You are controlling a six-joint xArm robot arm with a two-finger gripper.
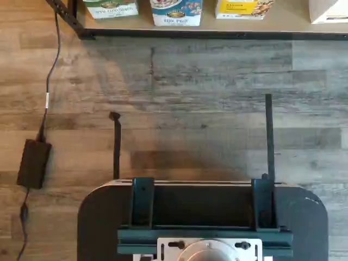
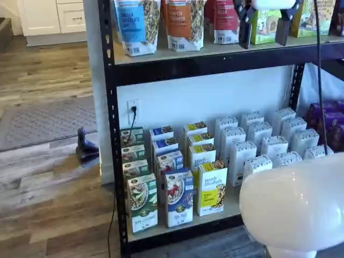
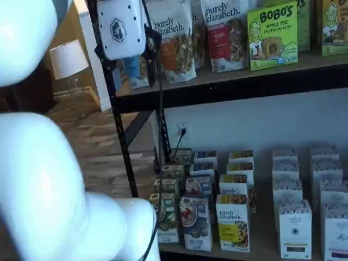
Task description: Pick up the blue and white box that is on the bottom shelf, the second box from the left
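The blue and white box [image 2: 179, 198] stands at the front of its row on the bottom shelf [image 2: 236, 207], between a green-and-white carton [image 2: 142, 203] and a yellow-and-white carton [image 2: 212, 188]. It also shows in a shelf view [image 3: 196, 223] and, lower part only, in the wrist view [image 1: 176, 13]. My gripper [image 2: 263, 43] hangs at the view's top edge, level with the upper shelf and far above the box. A clear gap shows between its two black fingers, and they hold nothing. Its white body [image 3: 120, 27] also shows in a shelf view.
White cartons [image 2: 258, 145] fill the shelf's right part, with purple boxes [image 2: 333, 121] beyond. Bags stand on the upper shelf [image 2: 215, 56]. My white arm [image 2: 295, 204] blocks the lower right. A power adapter [image 1: 33, 163] and its cable lie on the wood floor.
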